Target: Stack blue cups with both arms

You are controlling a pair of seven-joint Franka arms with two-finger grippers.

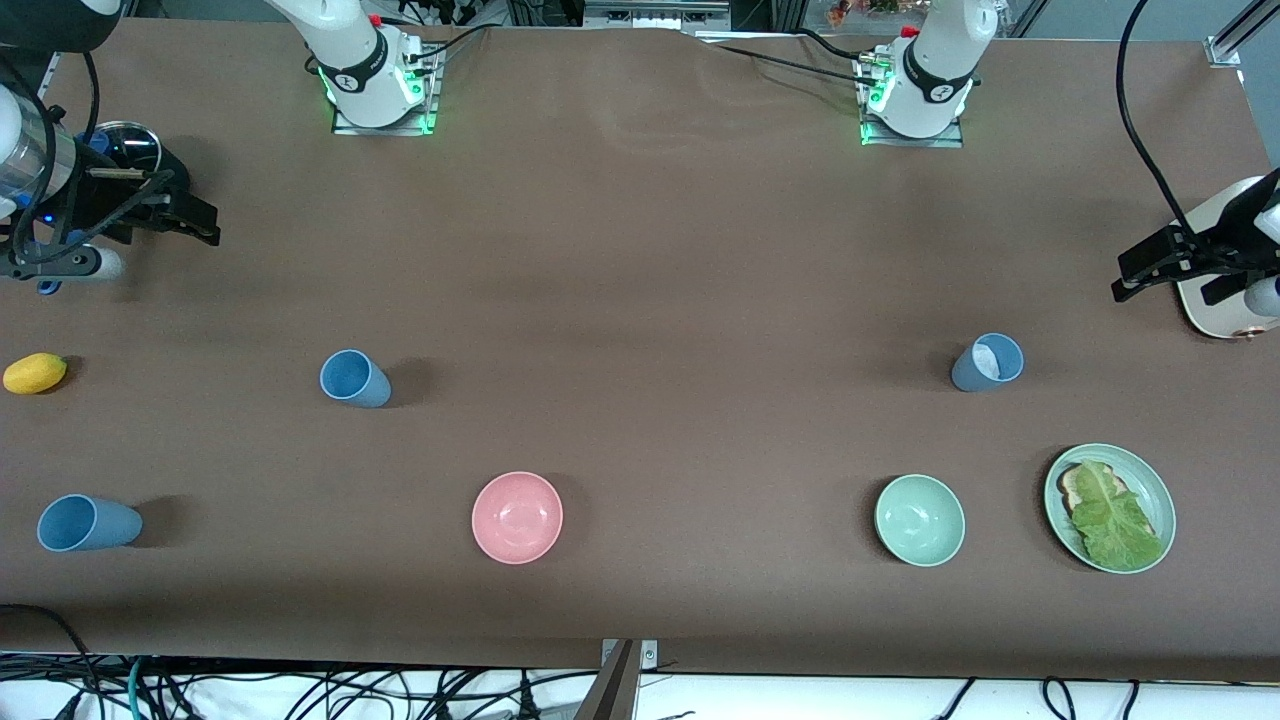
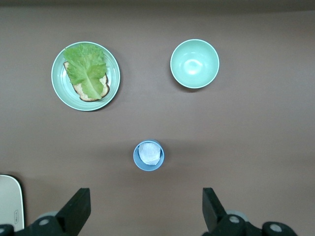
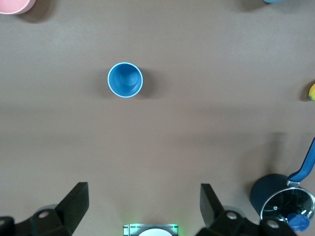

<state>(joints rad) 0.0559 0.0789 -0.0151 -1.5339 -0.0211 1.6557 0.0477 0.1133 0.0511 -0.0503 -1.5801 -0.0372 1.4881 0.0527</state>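
Three blue cups stand upright on the brown table. One is toward the right arm's end and shows in the right wrist view. A second stands nearer the front camera at that end. The third, with a whitish patch inside, is toward the left arm's end and shows in the left wrist view. My right gripper is open and empty, up over the table's right-arm end. My left gripper is open and empty over the left-arm end.
A pink bowl, a pale green bowl and a green plate with bread and lettuce sit near the front edge. A yellow fruit and a lidded pot are at the right arm's end. A pale board lies under the left gripper.
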